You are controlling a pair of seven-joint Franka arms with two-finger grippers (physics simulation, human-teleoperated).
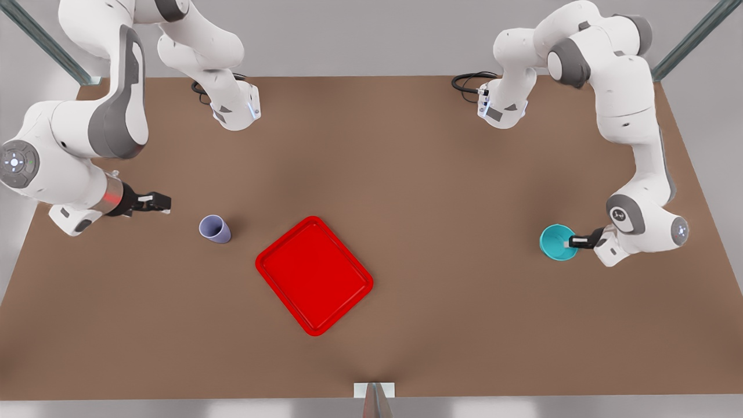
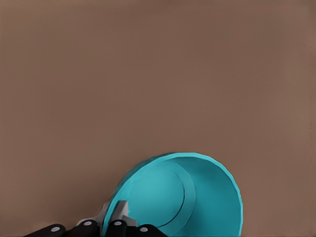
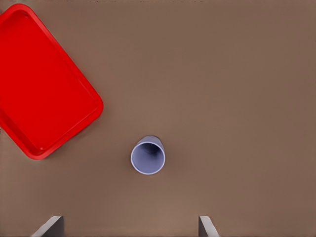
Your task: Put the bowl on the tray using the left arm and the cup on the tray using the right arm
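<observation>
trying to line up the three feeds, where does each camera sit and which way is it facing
Front view: high above the table, looking down on the tray, cup and bowl; both arms show.
Left wrist view: on the arm at the front view's right, looking down into the bowl; the left gripper pinches its rim.
Right wrist view: on the arm at the front view's left, facing down at the cup and tray; the open right gripper shows its fingertips.
Shared: front and right wrist views both show cup and tray.
</observation>
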